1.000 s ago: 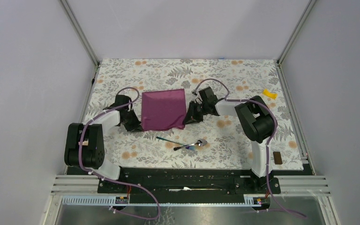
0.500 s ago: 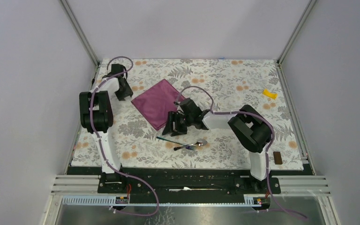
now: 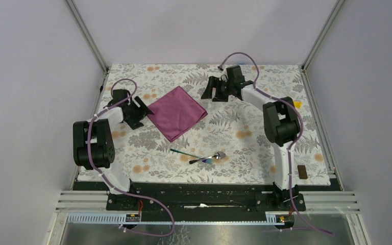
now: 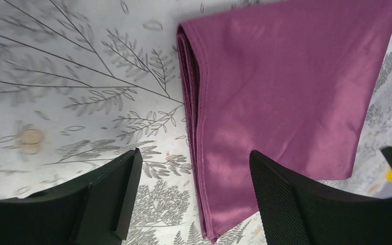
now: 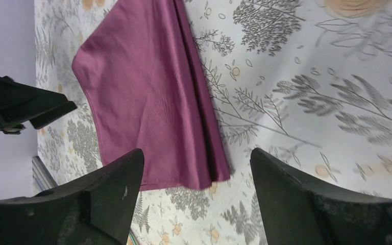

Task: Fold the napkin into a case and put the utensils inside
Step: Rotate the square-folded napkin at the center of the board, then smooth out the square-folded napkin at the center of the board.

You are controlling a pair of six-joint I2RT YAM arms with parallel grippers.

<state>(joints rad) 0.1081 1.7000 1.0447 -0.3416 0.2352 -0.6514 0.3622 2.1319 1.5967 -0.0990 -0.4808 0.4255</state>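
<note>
Change: both arms are now standing elsewhere than half a second ago. The left gripper has risen a little, staying by the cloth's left corner. The right gripper has swung from the cloth's near right edge to the far side of the table. Both sets of jaws have spread.
Left gripper: it is hovering just beside the cloth with its black fingers standing wide apart, clasping nothing. The left wrist view is showing the cloth lying flat beneath them.
Napkin: the dark purple-magenta folded cloth is lying released on the floral grey-orange tablecloth, turned like a diamond. Its stacked layers are showing along one edge.
Utensils: the thin bluish-iridescent handled piece and the shiny silver spoon are lying near each other on the tablecloth, nearer the arm bases than the napkin and apart from it.
Right gripper: it is hanging well apart from the napkin, jaws wide, gripping nothing.
Yellow piece: a small yellow item is peeking out at the right arm's far side.
Brown block: a small brown block is sitting at the near right edge.
</note>
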